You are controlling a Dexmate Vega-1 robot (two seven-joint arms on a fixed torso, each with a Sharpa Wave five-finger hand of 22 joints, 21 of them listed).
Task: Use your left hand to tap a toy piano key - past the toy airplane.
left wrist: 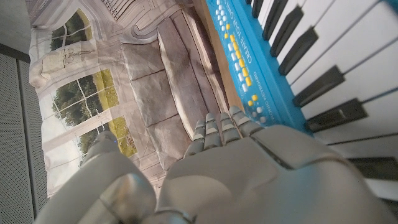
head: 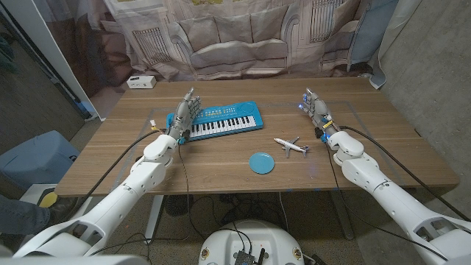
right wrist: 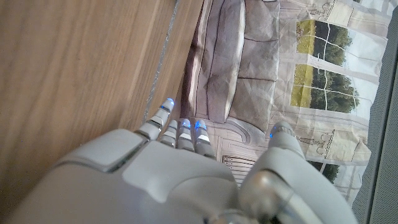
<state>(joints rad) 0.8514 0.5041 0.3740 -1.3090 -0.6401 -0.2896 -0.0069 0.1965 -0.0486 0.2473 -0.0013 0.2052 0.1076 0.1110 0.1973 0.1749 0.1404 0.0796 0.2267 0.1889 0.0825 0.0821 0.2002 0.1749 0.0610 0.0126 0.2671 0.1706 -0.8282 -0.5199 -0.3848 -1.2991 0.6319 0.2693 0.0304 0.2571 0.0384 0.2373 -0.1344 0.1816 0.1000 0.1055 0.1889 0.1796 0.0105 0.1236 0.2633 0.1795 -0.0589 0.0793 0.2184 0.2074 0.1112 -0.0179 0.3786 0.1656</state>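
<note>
A blue toy piano [head: 219, 121] with black and white keys lies across the middle of the table. My left hand [head: 185, 115] stands over the piano's left end, fingers straight and pointing away from me, holding nothing. In the left wrist view the left hand [left wrist: 230, 168] hovers by the piano's keys [left wrist: 339, 87] and blue button panel. A small white toy airplane [head: 292, 144] lies on the table right of centre, nearer to me than the piano. My right hand [head: 317, 109] stands at the table's right side, fingers straight and apart, empty; the right hand [right wrist: 180, 174] shows above bare wood.
A round blue plate [head: 261, 163] lies near the table's front, left of the airplane. A white box [head: 140, 82] sits at the far left corner. A printed backdrop of a sofa [head: 228, 40] hangs behind the table [head: 383, 147].
</note>
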